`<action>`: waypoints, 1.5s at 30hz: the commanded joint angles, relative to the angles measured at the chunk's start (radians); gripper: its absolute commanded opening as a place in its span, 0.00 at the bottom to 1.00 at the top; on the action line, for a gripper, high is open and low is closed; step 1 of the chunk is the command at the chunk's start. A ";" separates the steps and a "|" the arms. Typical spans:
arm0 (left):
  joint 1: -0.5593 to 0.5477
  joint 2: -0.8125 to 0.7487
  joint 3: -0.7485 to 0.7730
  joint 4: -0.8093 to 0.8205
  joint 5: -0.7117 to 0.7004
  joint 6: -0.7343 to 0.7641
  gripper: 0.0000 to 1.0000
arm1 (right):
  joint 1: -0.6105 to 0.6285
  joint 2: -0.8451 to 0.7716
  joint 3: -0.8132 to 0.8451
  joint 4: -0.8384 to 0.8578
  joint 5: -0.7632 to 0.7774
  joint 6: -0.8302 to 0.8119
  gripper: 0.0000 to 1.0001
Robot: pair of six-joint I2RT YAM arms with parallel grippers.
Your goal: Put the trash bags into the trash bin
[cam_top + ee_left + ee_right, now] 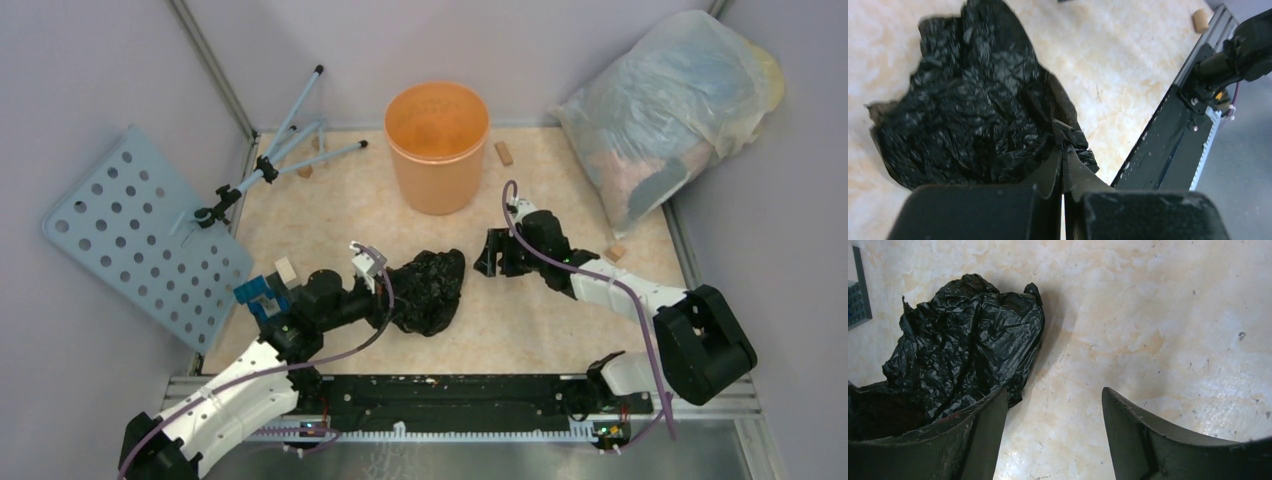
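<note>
On table [540,320], one black bag [430,290] clenched by left gripper [1064,155], right gripper [1054,395] spread — one bin [435,170].

Left gripper [1063,152] clamped, right gripper [1054,400] spread, the two facing each other low down.
The left one's jaws are pressed together on a fold of the black bag [973,110]; the right one's fingers stand wide apart around nothing, wrist tipped downward.

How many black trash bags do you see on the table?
1. The black trash bag sits crumpled on the table, nearer the arms than the orange bin, pinched by the left gripper. Another could be hidden in its folds.
</note>
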 commanded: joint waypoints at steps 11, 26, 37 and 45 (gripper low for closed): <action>-0.047 0.091 -0.069 0.064 -0.020 -0.101 0.00 | 0.011 0.023 -0.008 0.026 -0.079 -0.004 0.82; -0.070 0.098 -0.071 0.053 -0.034 -0.112 0.00 | 0.011 0.210 0.036 0.271 -0.176 0.152 0.59; -0.075 0.065 -0.074 0.052 -0.042 -0.106 0.00 | 0.036 0.387 0.088 0.474 -0.189 0.282 0.47; -0.074 0.009 -0.048 0.035 -0.086 -0.089 0.00 | 0.024 0.248 0.069 0.356 -0.005 0.229 0.00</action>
